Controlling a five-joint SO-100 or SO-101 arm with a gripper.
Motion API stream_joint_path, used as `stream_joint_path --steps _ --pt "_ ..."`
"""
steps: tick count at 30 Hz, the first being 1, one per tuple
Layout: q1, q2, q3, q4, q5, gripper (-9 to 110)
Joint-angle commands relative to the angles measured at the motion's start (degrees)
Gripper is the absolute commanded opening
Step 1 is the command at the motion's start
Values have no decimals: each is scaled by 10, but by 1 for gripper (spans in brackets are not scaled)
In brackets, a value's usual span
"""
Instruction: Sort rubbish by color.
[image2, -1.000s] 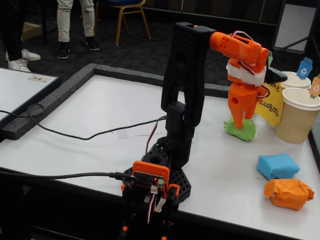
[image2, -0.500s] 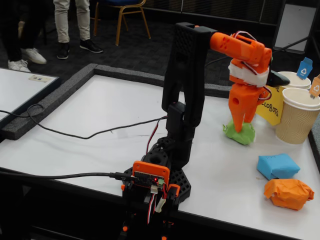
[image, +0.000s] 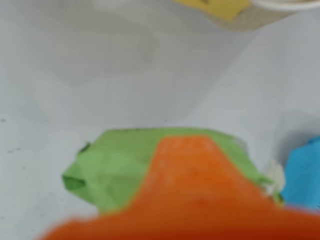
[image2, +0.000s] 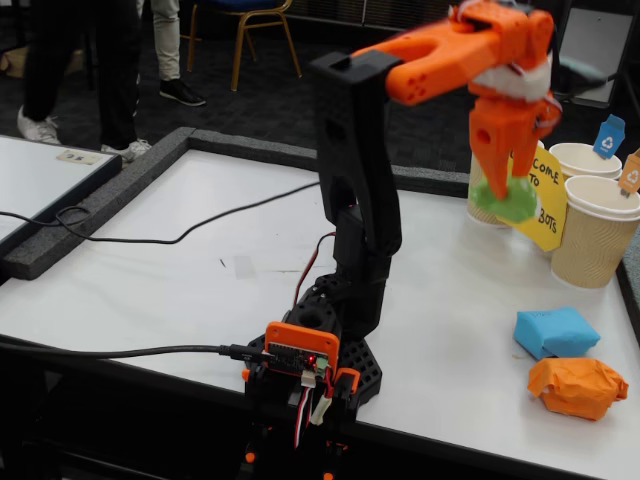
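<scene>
Fixed view: the arm is raised, and its orange pincer (image2: 503, 190) points downward, clamped on the green lump (image2: 506, 201), which hangs in the air above the white bench (image2: 200, 260), clear of its surface. The lump sits in front of the yellow sign (image2: 541, 205) and a partly hidden paper cup (image2: 478, 212) behind it. Two more ribbed tan paper cups (image2: 596, 232) stand at the right edge, each bearing a small coloured tag. The blue lump (image2: 556, 332) and the orange lump (image2: 577, 387) lie on the bench at lower right, just beside one another and well apart from the pincer.

Wrist view: an orange finger (image: 190, 190) fills the lower foreground, pressed over the green lump (image: 110, 170). The blue lump (image: 305, 175) shows at the right edge, far below and blurred. The yellow sign (image: 215, 6) and a cup rim appear along the top edge.
</scene>
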Motion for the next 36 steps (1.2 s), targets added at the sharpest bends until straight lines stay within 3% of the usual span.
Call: stream_joint_path --steps 1,20,36 --pt "13 139 -96 39 -11 0" --pt "13 255 -217 106 -11 0" --pt "-9 64 -363 102 -11 0"
